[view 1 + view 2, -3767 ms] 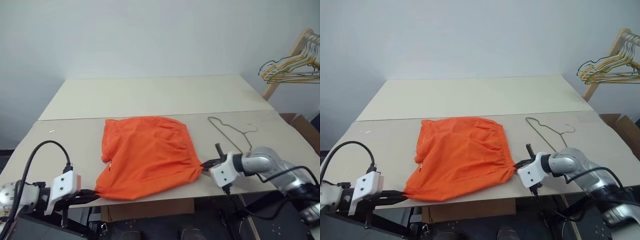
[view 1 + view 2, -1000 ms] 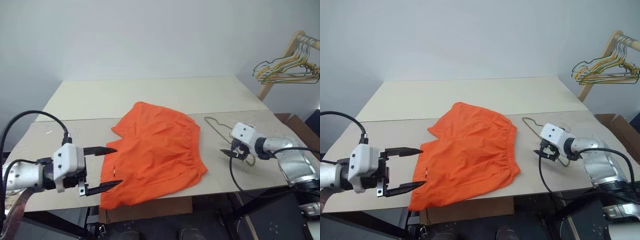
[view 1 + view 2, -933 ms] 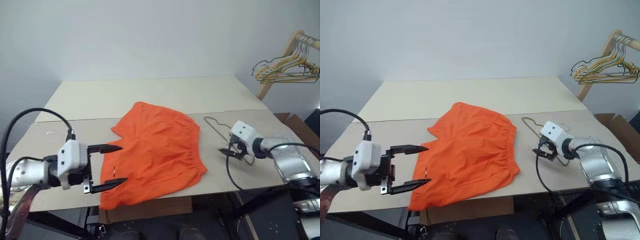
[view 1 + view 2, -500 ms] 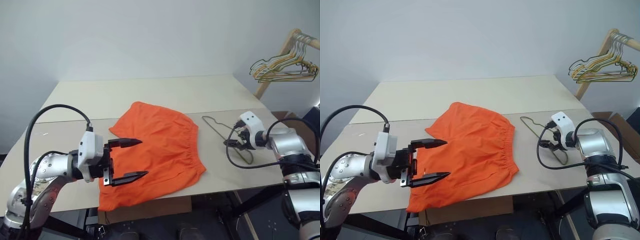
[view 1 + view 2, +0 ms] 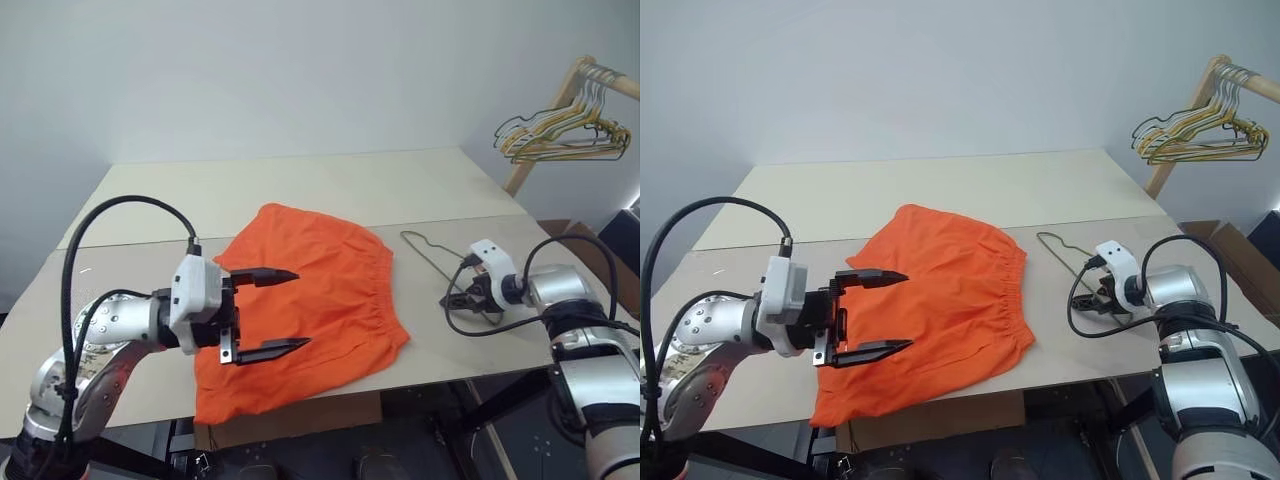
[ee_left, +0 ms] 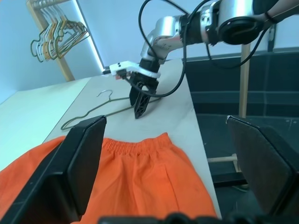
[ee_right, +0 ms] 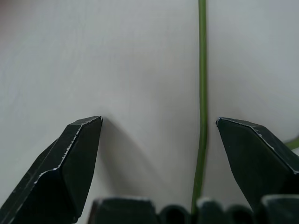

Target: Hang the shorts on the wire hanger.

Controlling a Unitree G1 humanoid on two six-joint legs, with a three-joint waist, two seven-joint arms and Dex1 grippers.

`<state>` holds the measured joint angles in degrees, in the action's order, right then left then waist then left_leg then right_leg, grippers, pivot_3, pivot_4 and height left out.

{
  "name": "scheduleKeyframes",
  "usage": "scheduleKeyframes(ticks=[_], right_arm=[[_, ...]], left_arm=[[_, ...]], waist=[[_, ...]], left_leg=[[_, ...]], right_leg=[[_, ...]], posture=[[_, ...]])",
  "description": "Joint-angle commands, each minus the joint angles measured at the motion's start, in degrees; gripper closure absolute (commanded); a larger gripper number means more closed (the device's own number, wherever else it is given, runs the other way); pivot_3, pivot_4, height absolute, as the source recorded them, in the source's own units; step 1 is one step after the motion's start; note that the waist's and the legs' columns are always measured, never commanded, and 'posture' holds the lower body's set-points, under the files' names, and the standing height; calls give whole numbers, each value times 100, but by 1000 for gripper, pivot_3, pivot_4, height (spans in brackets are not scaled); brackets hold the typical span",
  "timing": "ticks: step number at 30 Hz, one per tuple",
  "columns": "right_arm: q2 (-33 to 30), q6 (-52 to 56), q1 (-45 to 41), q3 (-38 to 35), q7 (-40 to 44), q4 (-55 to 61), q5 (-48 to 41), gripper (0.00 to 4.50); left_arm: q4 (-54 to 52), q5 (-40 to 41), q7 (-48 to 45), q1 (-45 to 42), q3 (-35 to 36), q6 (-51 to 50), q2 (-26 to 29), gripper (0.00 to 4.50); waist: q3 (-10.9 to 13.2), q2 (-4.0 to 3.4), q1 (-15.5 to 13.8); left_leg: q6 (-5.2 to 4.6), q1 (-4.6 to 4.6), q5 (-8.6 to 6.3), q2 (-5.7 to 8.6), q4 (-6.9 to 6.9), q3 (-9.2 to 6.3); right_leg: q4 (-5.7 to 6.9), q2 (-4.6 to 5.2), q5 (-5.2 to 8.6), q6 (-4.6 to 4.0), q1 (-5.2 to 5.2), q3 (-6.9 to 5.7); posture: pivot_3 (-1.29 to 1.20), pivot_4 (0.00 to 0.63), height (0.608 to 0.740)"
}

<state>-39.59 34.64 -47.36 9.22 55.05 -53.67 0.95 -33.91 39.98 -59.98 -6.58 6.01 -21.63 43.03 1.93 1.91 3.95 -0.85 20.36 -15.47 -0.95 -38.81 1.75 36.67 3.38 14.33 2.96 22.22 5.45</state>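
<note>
The orange shorts lie flat on the table, waistband toward the right. My left gripper hovers level over their left part, pointing right, open and holding nothing. The wire hanger lies on the table just right of the shorts. At its near end my right gripper points down, open. In the right wrist view, one strand of the hanger runs between the fingers, close to one of them, low over the tabletop. The left wrist view shows the shorts, the hanger and the right gripper.
The beige table reaches back to a pale wall, with a seam across it. A wooden rack with a bunch of yellow and green hangers stands at the far right. A cardboard box sits on the floor beside the table.
My left gripper has moved right, from the shorts' left edge to over the fabric, and opened. My right gripper has moved and rolled onto the hanger's near end. The view has shifted slightly.
</note>
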Motion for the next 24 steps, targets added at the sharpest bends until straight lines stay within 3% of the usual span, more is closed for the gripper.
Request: scheduleKeyframes(ticks=[1,2,5,16,21,23,24], right_arm=[[20,-137,-127,35,138,-119,101,0],[33,-151,-134,39,157,-164,110,0],[84,-136,-136,139,182,-233,225,561],[181,-221,-67,107,-76,-360,438,4339],[242,137,-78,-661,-586,428,-94,4426],[255,423,12,-951,-794,1106,-296,4426],[312,726,183,-1155,-976,1970,-435,4426]], left_arm=[[20,11,-18,-143,99,124,15,40],[26,-11,-18,-140,77,142,4,40],[50,-54,-22,-157,13,185,-38,0],[242,-283,155,-387,-189,289,-243,0],[399,-89,1179,-872,-233,-247,-871,0],[382,196,1475,-1037,-119,-481,-1073,0],[392,388,1713,-1158,-54,-669,-1191,0]], waist=[[0,0,0],[0,0,1],[0,0,5],[-5,7,5],[-16,24,4],[-12,18,7],[-9,13,14]], left_leg=[[0,0,0,1,0,0],[0,0,0,1,-1,0],[0,-1,0,0,0,0],[0,-4,0,-1,0,-2],[0,-4,0,0,-4,-10],[0,0,0,2,-3,-26],[0,3,0,2,-2,-34]], right_leg=[[0,0,0,0,-1,0],[-1,1,0,1,-1,0],[-1,0,0,1,-1,0],[-1,-1,0,1,-5,-1],[-2,0,-5,6,-10,0],[-1,2,-7,11,-5,7],[-1,2,-7,12,-1,9]], posture=[[12,0,740],[12,0,740],[10,0,740],[5,0,740],[1,0,740],[-2,0,740],[-7,0,740]])
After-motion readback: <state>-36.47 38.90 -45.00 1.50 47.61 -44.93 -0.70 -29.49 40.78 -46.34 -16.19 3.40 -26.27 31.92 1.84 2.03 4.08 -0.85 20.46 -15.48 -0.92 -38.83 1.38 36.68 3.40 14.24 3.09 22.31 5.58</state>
